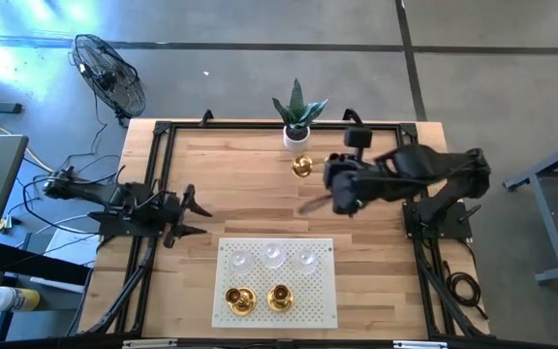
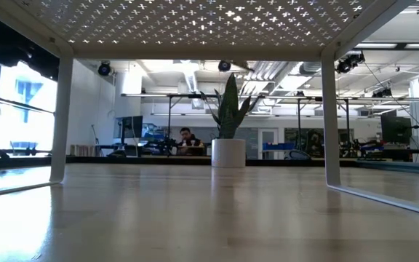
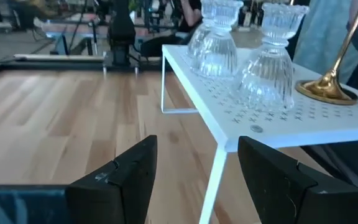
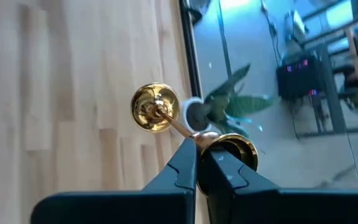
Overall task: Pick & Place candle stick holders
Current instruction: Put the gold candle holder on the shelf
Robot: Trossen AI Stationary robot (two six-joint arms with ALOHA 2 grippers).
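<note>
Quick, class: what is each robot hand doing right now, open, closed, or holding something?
Left hand: open, empty, beside the white stand.
Right hand: closed on the stem of a gold candle stick holder, near the plant pot.

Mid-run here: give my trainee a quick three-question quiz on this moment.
1. True or false: the right gripper is shut on a gold candle stick holder beside the plant pot.
2. How many candle stick holders stand on the white perforated stand?
3. The left gripper is: A) open and empty; B) holding a glass holder; C) shut on the plant.
Key: 1 true; 2 five; 3 A.
</note>
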